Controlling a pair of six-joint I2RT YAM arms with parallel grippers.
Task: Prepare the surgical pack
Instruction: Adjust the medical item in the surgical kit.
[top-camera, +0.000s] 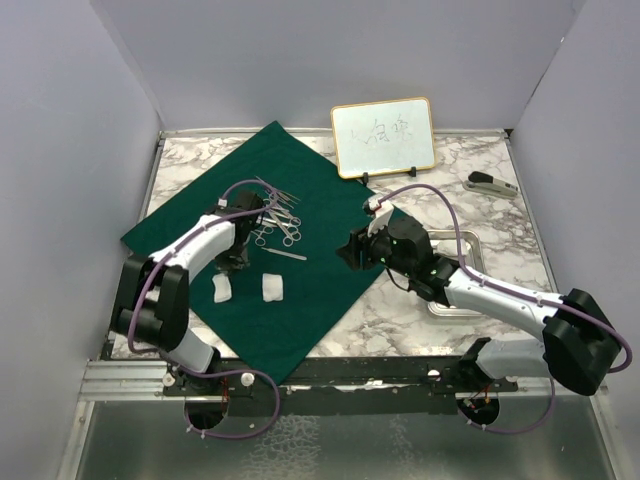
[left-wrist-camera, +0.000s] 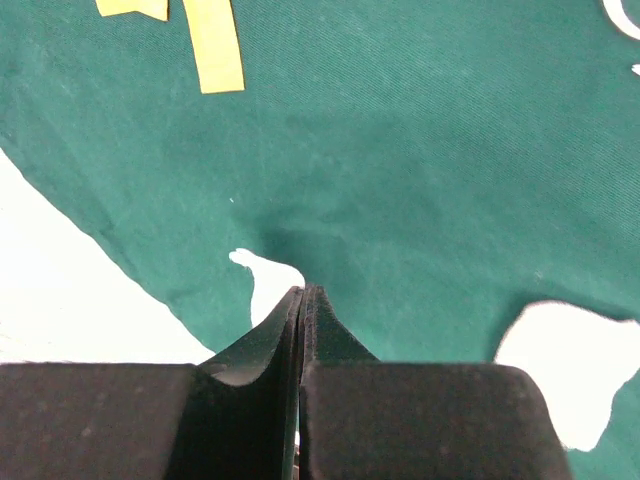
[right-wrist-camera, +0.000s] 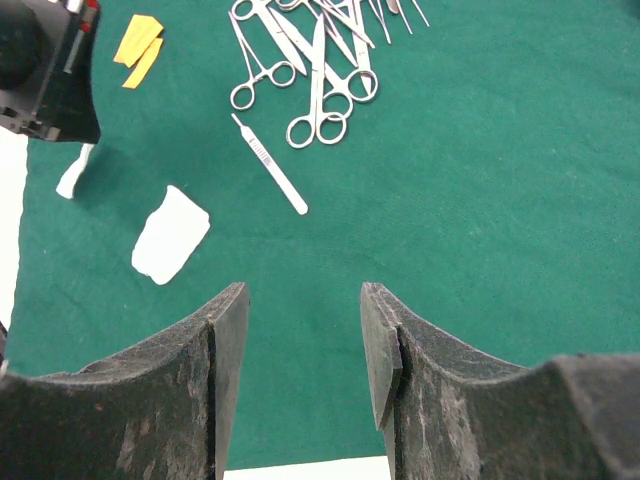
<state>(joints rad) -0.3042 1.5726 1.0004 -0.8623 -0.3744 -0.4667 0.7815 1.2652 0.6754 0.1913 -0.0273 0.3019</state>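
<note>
Where the marbled tabletop (top-camera: 400, 310) shows through, a dark green woven cloth sheet (top-camera: 320, 290) lies diamond-wise across the left and centre. A rectangular steel tray (top-camera: 487, 250) sits at its right. Shiny scissor-like instruments (right-wrist-camera: 320, 80) cluster at upper centre, with two soft white gauze squares (top-camera: 272, 288) below them. The left gripper (left-wrist-camera: 302, 295) is pressed closed over the cloth, and the right gripper (right-wrist-camera: 305, 300) gapes, empty.
</note>
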